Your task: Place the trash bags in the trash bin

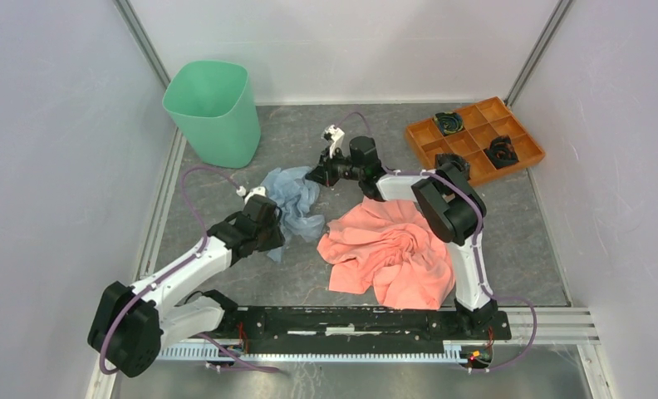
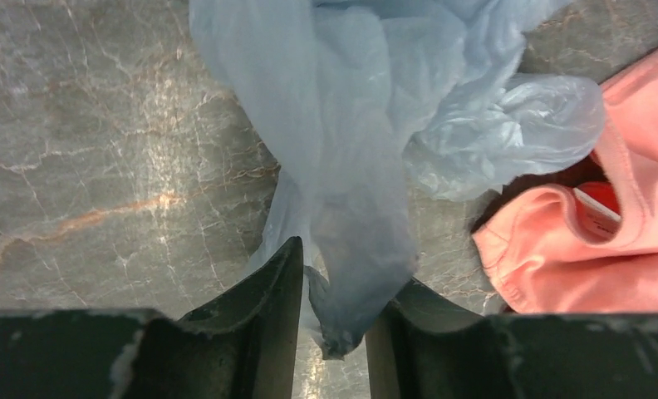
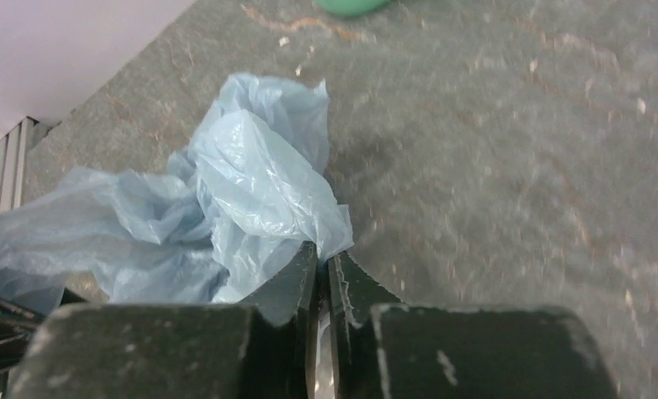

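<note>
Open around a twisted strand of the bag [image 2: 351,108], my left gripper [image 2: 338,278] has film filling the gap between its jaws. My right gripper [image 3: 321,268] has jaws pressed almost together at the bag's opposite edge; I cannot tell if any film is caught there. Bag lies crumpled on the table [image 1: 309,133] between both grippers, touching the pink cloth [image 1: 392,249]. Bin [image 1: 212,112] stands upright at the far left corner, apart from the bag. Orange tray [image 1: 473,137] sits far right.
</note>
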Controlling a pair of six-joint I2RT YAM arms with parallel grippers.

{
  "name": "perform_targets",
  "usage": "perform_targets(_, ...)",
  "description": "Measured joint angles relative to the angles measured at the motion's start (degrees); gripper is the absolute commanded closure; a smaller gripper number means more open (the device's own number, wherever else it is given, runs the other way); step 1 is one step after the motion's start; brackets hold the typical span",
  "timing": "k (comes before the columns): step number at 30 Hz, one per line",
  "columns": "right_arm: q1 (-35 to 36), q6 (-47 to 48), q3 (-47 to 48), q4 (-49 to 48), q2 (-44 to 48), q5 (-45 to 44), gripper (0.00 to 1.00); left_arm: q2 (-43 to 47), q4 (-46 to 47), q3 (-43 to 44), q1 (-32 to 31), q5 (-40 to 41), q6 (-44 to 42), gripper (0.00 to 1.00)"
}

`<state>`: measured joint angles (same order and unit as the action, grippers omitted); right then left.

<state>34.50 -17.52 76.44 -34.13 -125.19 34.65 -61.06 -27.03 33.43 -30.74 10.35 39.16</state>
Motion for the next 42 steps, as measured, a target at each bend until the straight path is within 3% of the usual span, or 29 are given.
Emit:
perform_targets(3,0.0,-1.49,-4.07,1.66,2.78,-1.7,0.99,0.5,0.98,-2.38,0.0,-0.07,2.21,0.57)
perform_targets(17,-2.97,-7.45,-17.99,6.05,14.58,-2.23,1.0,6.27,1.77,-7.69,0.0,3.98,11.89,0.39)
perform_targets(19,-3.72,-7.63,-19.67,6.71,16.13,-2.12,0.99,7.3,1.79,-8.87,0.0,4.31,13.22,0.46)
perform_targets(24,-4.52,-6.32,-21.09,10.27,19.71,-2.45,0.97,7.67,1.57,-10.8,0.0,4.66,15.5,0.84)
perform_targets(27,-4.5,-2.8,-20.37,14.34,21.53,-4.07,0.98,7.67,0.39,-10.36,0.0,6.25,15.69,0.93)
perform_targets(35,-4.39,8.39,-13.35,29.44,22.51,-15.63,1.0,16.52,-7.1,-2.14,0.0,16.09,14.75,0.98)
perform_targets(42,-4.42,10.43,-13.9,32.98,26.95,-18.29,1.0,21.79,-11.34,1.6,0.0,23.02,12.98,0.98)
